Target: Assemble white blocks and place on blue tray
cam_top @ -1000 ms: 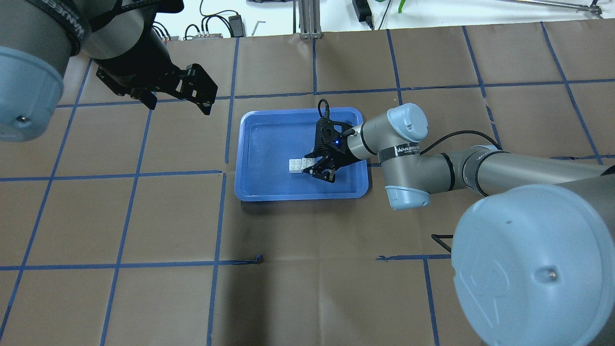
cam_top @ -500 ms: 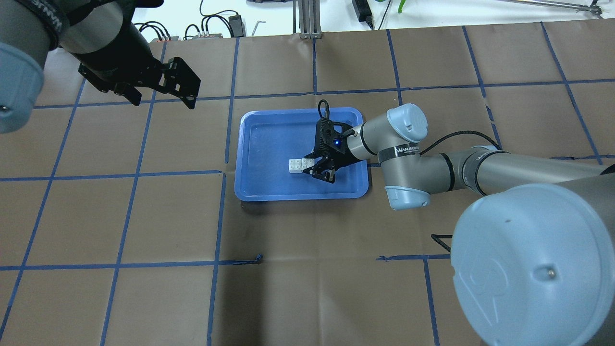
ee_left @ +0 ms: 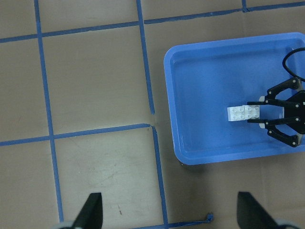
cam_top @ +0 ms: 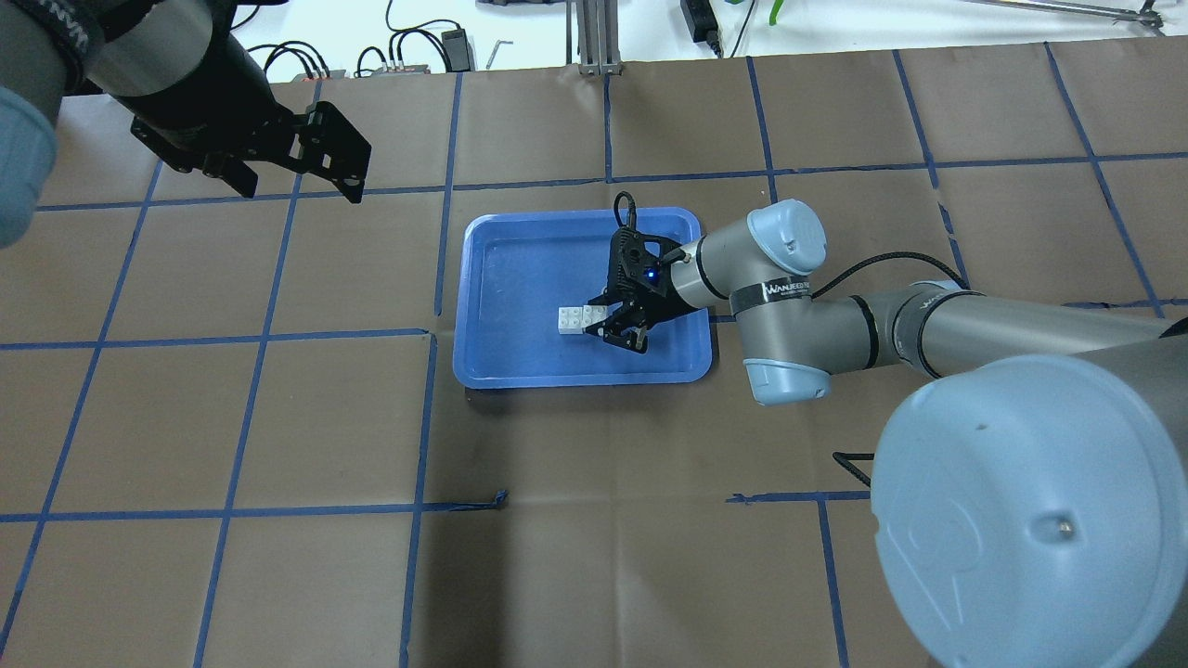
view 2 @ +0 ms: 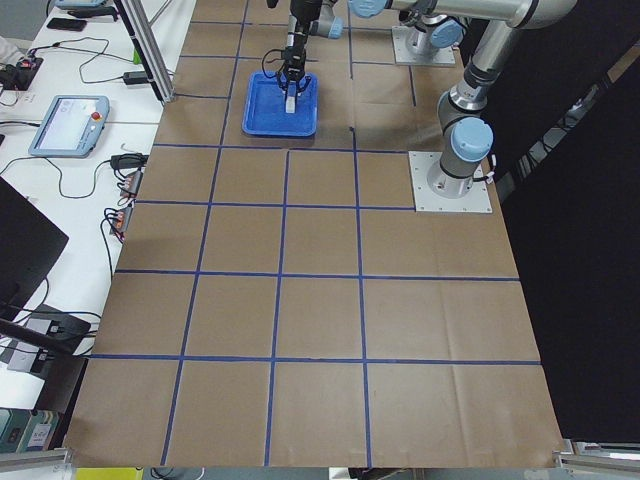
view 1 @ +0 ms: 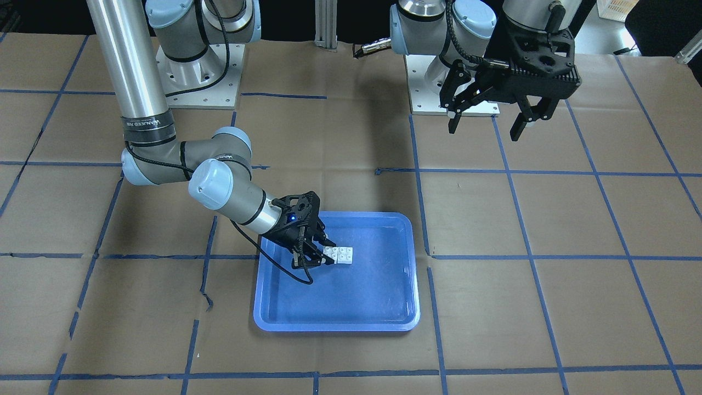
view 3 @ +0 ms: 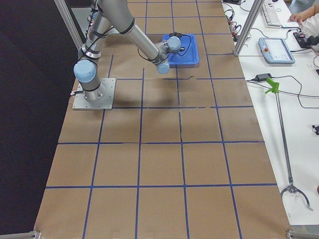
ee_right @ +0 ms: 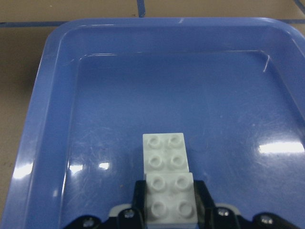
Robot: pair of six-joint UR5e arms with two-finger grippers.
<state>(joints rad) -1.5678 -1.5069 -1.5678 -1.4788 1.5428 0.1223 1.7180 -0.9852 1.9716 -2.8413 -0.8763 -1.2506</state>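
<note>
Here, right gripper (cam_top: pixel 599 322) pinching joined white blocks (cam_top: pixel 574 319) inside blue tray (cam_top: pixel 575 378), left gripper (view 1: pixel 483 133) spread, well apart.

White blocks (ee_right: pixel 167 179); blue tray (ee_right: pixel 214 105)

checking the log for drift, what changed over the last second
The left tool, open, drew back from the large shallow blue plastic tray toward the overhead view's upper left. The right tool stayed shut on the two joined small white studded toy bricks in the tray.
</note>
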